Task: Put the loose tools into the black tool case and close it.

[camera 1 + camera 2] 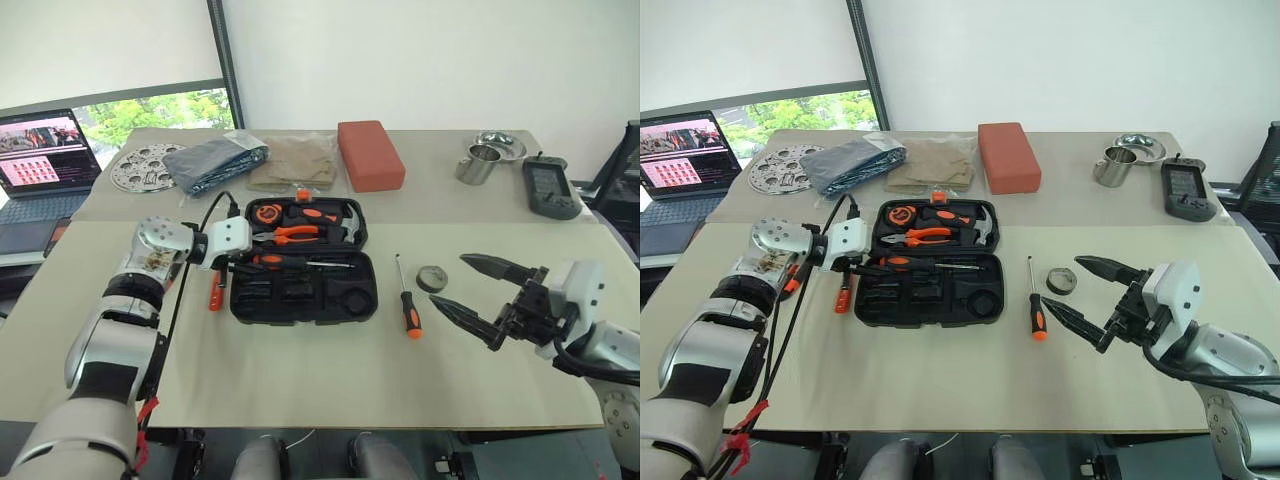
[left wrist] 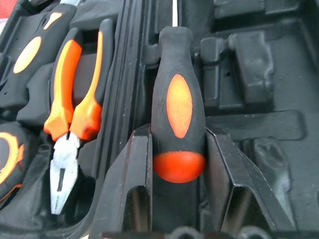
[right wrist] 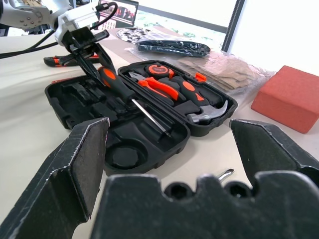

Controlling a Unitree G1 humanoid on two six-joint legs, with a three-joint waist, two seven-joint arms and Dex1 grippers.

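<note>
You see a black tool case (image 1: 303, 292) on a pale beige surface (image 1: 330, 380). The screwdriver (image 2: 177, 114) between the left gripper (image 2: 178, 164) jaws has a black handle with an orange oval and an orange end cap. The pliers (image 1: 293, 234) carry orange grips. A second screwdriver (image 1: 408, 312) shows an orange-and-black handle. The block (image 1: 369, 154) is red-orange; the tape roll (image 1: 432, 278) dark grey.
</note>
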